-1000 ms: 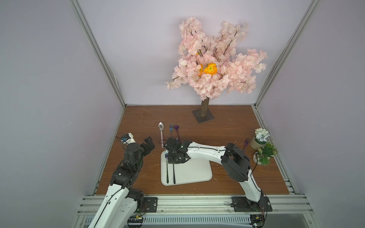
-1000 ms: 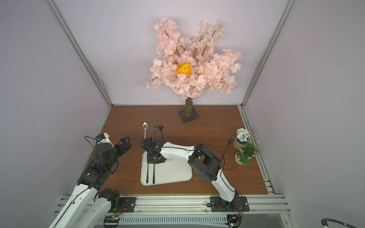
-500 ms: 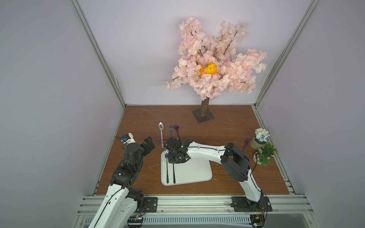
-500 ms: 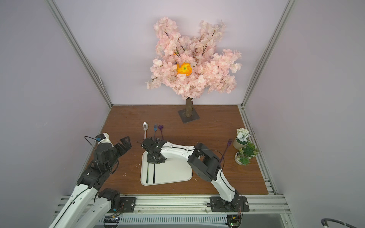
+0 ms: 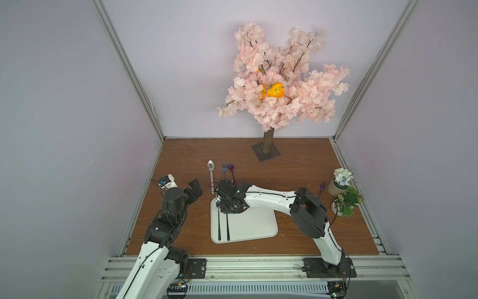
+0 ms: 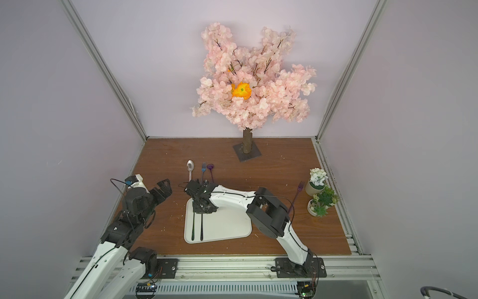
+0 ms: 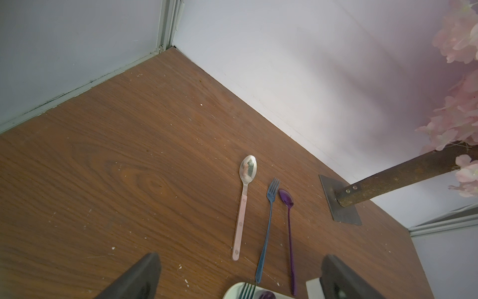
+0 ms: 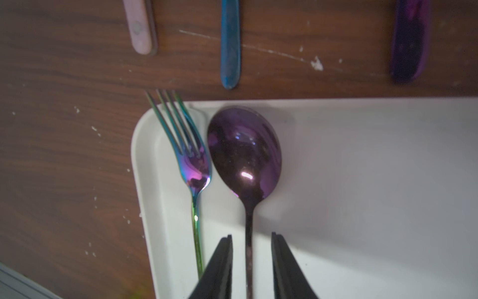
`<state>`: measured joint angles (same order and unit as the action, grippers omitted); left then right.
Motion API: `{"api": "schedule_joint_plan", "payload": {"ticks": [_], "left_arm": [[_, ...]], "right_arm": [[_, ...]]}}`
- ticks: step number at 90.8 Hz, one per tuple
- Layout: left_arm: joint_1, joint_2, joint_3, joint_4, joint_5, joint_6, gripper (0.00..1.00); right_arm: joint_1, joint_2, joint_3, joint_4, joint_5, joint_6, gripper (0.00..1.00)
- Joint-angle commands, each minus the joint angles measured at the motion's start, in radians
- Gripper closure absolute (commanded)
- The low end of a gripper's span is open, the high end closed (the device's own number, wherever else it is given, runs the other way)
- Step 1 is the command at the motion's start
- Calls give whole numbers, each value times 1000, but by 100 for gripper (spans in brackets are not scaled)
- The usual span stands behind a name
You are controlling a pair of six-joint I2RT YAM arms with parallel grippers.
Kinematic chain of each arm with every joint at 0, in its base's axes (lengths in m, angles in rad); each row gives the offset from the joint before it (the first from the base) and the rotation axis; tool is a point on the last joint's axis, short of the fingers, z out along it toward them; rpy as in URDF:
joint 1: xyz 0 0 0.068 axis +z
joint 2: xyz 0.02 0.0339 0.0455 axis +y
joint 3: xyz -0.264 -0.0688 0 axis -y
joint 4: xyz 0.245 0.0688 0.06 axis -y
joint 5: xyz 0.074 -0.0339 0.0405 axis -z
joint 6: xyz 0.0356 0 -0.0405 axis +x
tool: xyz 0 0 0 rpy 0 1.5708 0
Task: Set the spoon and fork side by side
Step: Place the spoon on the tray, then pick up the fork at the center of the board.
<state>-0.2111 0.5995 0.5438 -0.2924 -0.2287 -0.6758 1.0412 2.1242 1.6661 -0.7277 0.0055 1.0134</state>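
Here, spoon [image 8: 244, 155] dark purple, glossy; fork [image 8: 191, 160] iridescent blue-green, slim. Both parallel, heads just beside each other, along left edge of white tray [image 8: 362, 181], tines overhanging rim. Jaws of right gripper [image 8: 251, 236] narrowly apart, straddling spoon handle without contact. Jaws of left gripper [image 5: 195, 187] wide, empty. Count: three spoons, three forks. Beyond tray: pink-handled spoon [image 7: 244, 202], blue fork [image 7: 269, 220], purple spoon [image 7: 288, 220]; purple fork [image 5: 322, 187] beside two potted plants [image 5: 341, 181]; blossom tree [image 5: 279, 77]. In both top views right gripper covers spoon bowl.

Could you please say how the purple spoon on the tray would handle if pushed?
The spoon looks like polished metal: probably stiff, and slippery on the smooth tray. Its thin handle may pivot rather than slide straight.
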Motion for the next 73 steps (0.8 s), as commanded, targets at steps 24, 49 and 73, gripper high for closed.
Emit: {"api": "schedule_joint_plan", "payload": {"ticks": [24,49,73], "left_arm": [[10,75,33,4,73,14,0],[9,128,45,13,127,52,0],[9,138,48,19,124,56,0]], "right_arm": [[-177,-416,-181,-167,185,-198,36],[-689,-699,-557,-145,182,-424,37],[-1008,-700,-746,21,101,-541,42]]}}
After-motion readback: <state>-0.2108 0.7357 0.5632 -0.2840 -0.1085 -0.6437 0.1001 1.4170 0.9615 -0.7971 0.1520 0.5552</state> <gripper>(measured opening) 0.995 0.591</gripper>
